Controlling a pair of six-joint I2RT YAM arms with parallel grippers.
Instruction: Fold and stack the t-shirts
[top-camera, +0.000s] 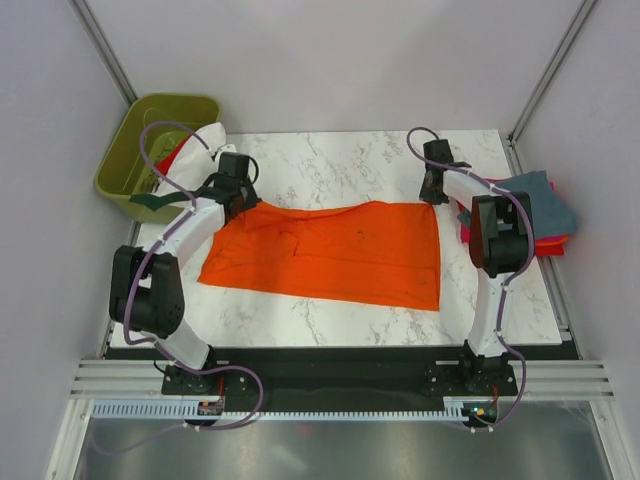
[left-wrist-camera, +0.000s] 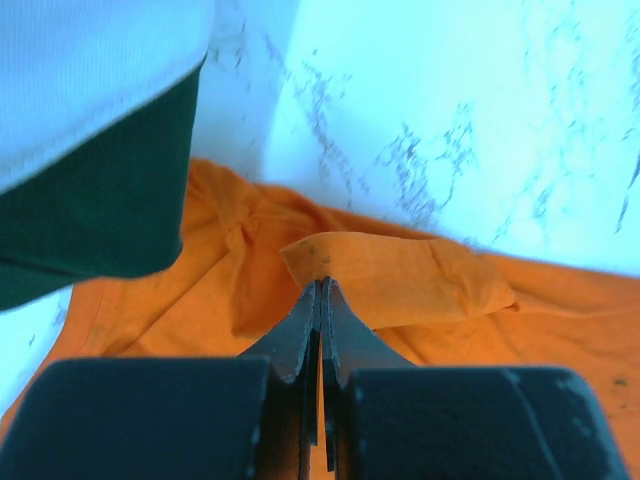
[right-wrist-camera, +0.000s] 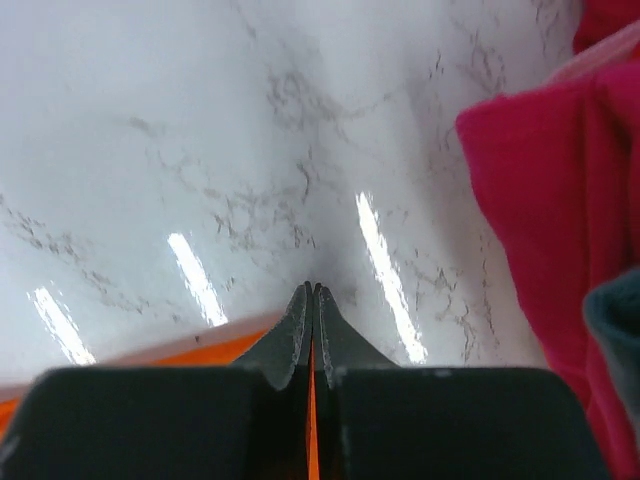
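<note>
The bright orange t-shirt (top-camera: 340, 252) lies spread flat across the middle of the marble table. My left gripper (top-camera: 237, 196) is at its far left corner, shut on a fold of the orange cloth (left-wrist-camera: 400, 280). My right gripper (top-camera: 434, 192) is at the far right corner, shut on the orange edge (right-wrist-camera: 190, 352). A stack of slate blue-grey (top-camera: 540, 200) and red or magenta shirts (top-camera: 548, 243) lies at the right table edge; the magenta one shows in the right wrist view (right-wrist-camera: 540, 200). A white shirt with dark green trim (top-camera: 200, 145) hangs out of the bin; it also shows in the left wrist view (left-wrist-camera: 100, 160).
The olive-green plastic bin (top-camera: 130, 150) stands off the table's far left corner. Grey walls and metal posts surround the table (top-camera: 350, 160). Bare marble lies beyond the orange shirt.
</note>
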